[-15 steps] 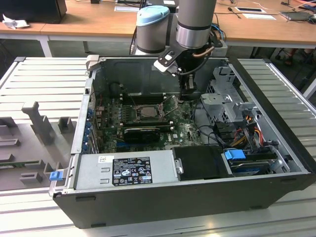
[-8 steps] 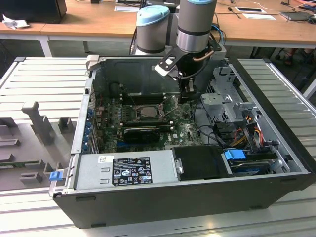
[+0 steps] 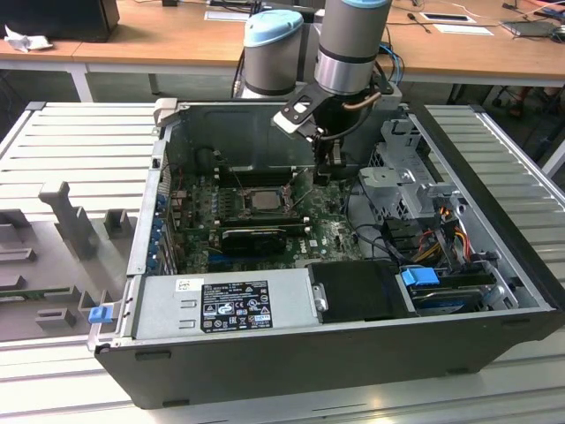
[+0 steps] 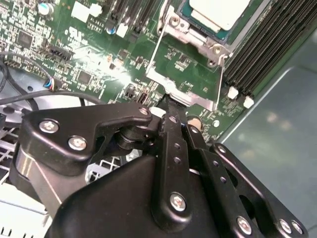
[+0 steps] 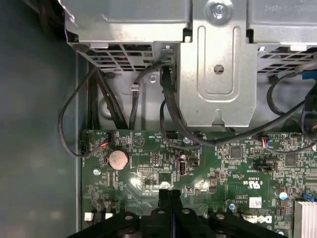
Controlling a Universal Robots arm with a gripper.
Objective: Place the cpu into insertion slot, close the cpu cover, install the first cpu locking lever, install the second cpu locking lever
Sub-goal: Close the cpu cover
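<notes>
- Second wrist view: cpu (image 4: pixel 218 11), a pale, matte, flat square, lies seated in the slot (image 4: pixel 184 32), which has a silvery metal rim.
- Cover (image 4: pixel 190 96): a thin, bright metal frame, open and clear of the cpu, with green board visible through its cut-out.
- Gripper (image 4: pixel 169 104): black fingers pressed together, tips at the cover's free edge.
- Exterior view: the gripper is inside the case (image 3: pixel 291 362), beside the slot.

1. Power supply (image 3: pixel 221 303): silver box, near wall of the open case (image 3: pixel 309 362).
2. Wooden table (image 3: pixel 168 40): far behind the case.
3. Grey fixture (image 3: pixel 66 221): exterior view's left.
4. Coin battery (image 5: pixel 118 158): on green board (image 5: pixel 223 163), beside black cables (image 5: pixel 171 114).
</notes>
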